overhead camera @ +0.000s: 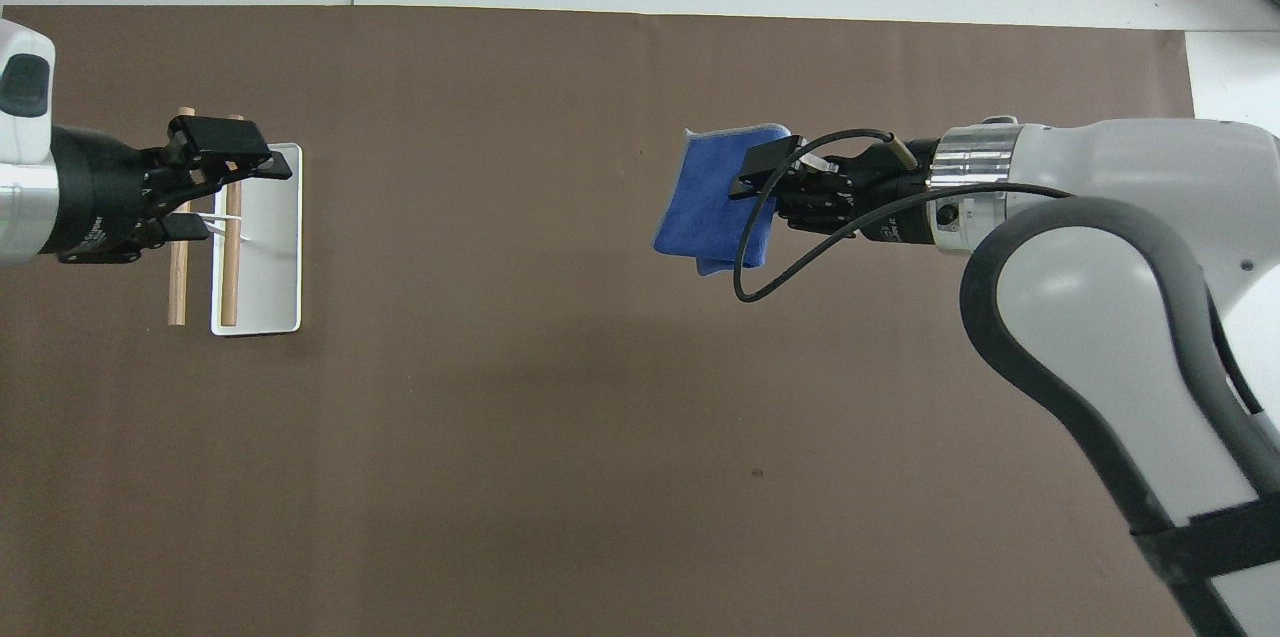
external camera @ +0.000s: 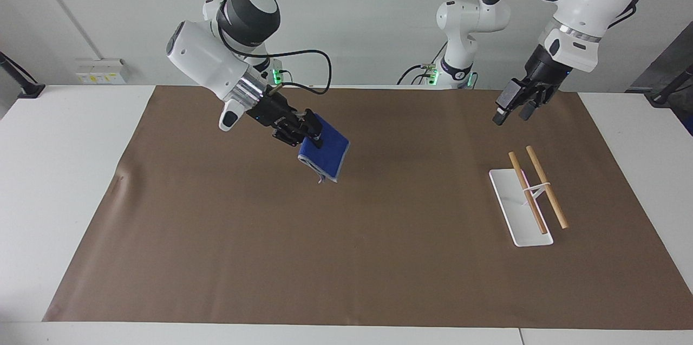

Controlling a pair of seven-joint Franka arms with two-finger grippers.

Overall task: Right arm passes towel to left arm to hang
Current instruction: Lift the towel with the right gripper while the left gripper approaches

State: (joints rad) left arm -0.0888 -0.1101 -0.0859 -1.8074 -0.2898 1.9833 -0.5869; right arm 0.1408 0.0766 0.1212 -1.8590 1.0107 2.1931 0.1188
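Note:
The royal-blue towel (external camera: 326, 156) hangs in the air from my right gripper (external camera: 309, 132), which is shut on its upper edge, well above the brown sheet. In the overhead view the towel (overhead camera: 712, 197) spreads out from the right gripper (overhead camera: 770, 172) toward the left arm's end. My left gripper (external camera: 511, 106) is open and empty, raised in the air at the left arm's end. In the overhead view the left gripper (overhead camera: 245, 172) is over the rack.
A rack with two wooden rails (external camera: 536, 185) on a white base (external camera: 511, 209) stands on the brown sheet (external camera: 346, 258) toward the left arm's end. It also shows in the overhead view (overhead camera: 255, 237). A black cable (overhead camera: 750, 267) loops over the right wrist.

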